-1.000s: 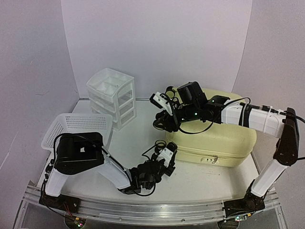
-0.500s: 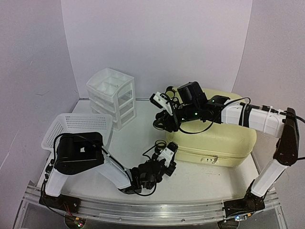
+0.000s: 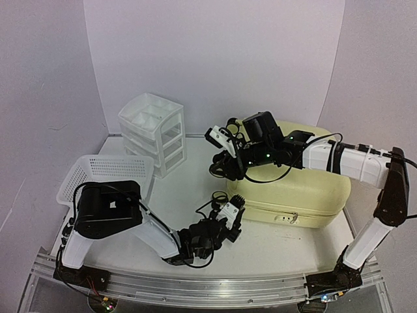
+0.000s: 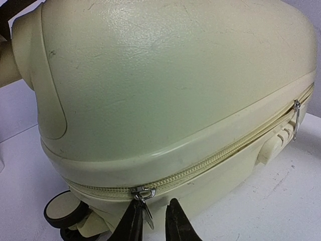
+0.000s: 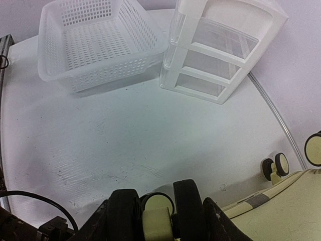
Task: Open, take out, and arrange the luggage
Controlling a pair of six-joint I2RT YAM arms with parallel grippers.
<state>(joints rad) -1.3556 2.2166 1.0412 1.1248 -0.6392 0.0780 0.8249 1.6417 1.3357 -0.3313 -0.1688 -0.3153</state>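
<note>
The luggage [image 3: 293,189] is a pale yellow hard-shell suitcase lying flat at the right, zipped closed. My left gripper [image 3: 229,212] is low at its front left corner. In the left wrist view the metal zipper pull [image 4: 144,198] hangs between the fingers of my left gripper [image 4: 153,221], against the left one, with a gap to the other. A second zipper pull [image 4: 296,113] sits further along the seam. My right gripper [image 3: 225,168] is at the upper front left corner, shut on a black-and-cream spinner wheel [image 5: 158,221].
A white mesh basket [image 3: 104,173] stands at the left, with a white drawer unit [image 3: 153,130] behind it. More suitcase wheels [image 5: 277,165] show at the right wrist view's edge. One wheel [image 4: 62,213] sits just left of my left fingers.
The left gripper has shifted very slightly at the suitcase's front corner. The right arm and the suitcase have not moved.
</note>
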